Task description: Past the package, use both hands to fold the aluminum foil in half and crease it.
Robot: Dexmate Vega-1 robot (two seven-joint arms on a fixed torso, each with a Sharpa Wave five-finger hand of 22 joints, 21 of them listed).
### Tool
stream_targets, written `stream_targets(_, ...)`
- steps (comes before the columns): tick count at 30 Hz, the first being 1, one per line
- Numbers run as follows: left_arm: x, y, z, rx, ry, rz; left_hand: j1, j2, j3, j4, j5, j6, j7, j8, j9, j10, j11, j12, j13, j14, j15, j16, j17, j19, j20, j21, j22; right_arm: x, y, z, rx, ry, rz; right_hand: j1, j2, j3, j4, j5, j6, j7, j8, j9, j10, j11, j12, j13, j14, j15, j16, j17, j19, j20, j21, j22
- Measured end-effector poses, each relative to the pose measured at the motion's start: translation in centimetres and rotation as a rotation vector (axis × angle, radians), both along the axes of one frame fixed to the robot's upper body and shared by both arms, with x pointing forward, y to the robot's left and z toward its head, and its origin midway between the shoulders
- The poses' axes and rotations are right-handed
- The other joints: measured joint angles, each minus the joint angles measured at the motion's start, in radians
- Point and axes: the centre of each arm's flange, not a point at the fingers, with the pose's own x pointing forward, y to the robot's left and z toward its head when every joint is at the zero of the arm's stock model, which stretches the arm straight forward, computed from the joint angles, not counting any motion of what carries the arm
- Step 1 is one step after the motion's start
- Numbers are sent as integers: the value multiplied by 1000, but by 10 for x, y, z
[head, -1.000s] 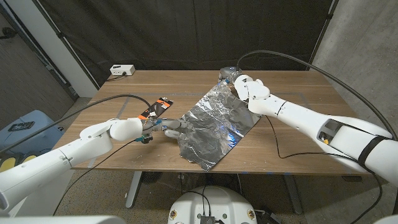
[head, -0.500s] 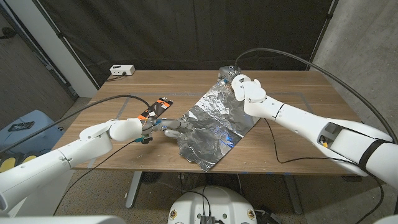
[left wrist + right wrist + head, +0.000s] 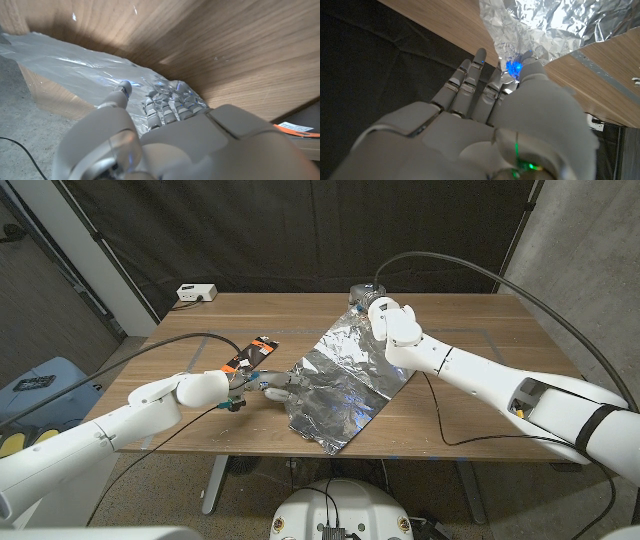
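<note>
Starting at your left: your left hand (image 3: 268,384) is resting its fingers on the near-left edge of the crinkled silver aluminum foil sheet (image 3: 345,375), pinning it to the wooden table (image 3: 470,385). In the left wrist view the fingertips (image 3: 167,107) are pressing down on the foil's wrinkled edge rather than closing around it (so read it as a flat hold-down, not a grasp). Just beyond that hand, the black and orange flat package (image 3: 250,355) is lying on the table, beside the foil's left edge.

Moving right, the foil is lying spread diagonally across the middle of the table, not yet folded.

At the far corner, your right hand (image 3: 385,320) is pinching the foil's far tip; the right wrist view shows thumb and fingers meeting on the bunched corner (image 3: 512,47).

Compared with a second ago, this hand is shifting leftward and slightly away from you with the corner, which is lifting, while the left hand is staying put. That suggests the fold is just beginning.
</note>
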Motion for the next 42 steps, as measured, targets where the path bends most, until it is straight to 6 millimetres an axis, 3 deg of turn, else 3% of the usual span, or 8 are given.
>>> stream_targets(11, 2, -2, 0, -39, -2, 5, 0, 0, 4, 4, 0, 5, 5, 0, 0, 5, 5, 1, 1, 0, 0, 0, 2, 0, 0, -1, 0, -11, 12, 4, -10, 4, -40, 9, 9, -4, 4, -7, 7, 21, -4, 1, 14, 14, 0, 0, 11, 0, 0, 5, 15, -1, 0, 0)
stream_targets(37, 15, -13, 2, -116, -13, 6, 0, 0, 4, 4, 0, 13, 13, 0, 0, 1, 9, 2, 2, 3, 4, 0, 1, 4, -4, -11, 3, -45, 41, 5, -107, -8, -118, 26, 15, -16, 0, -26, 10, 46, -12, 0, 23, 45, 0, -1, 17, -3, 7, 9, 26, -5, 0, 0)
stream_targets(42, 17, -18, 1, -126, -13, 0, 4, 4, 4, 4, 0, 18, 18, 0, 0, 1, 20, 2, 2, 7, 7, 0, 0, 5, -5, -14, 3, -52, 45, 6, -122, -10, -124, 27, 17, -17, 0, -27, 10, 46, -19, 5, 23, 52, 0, -1, 17, -3, 7, 9, 26, -5, 0, 0)
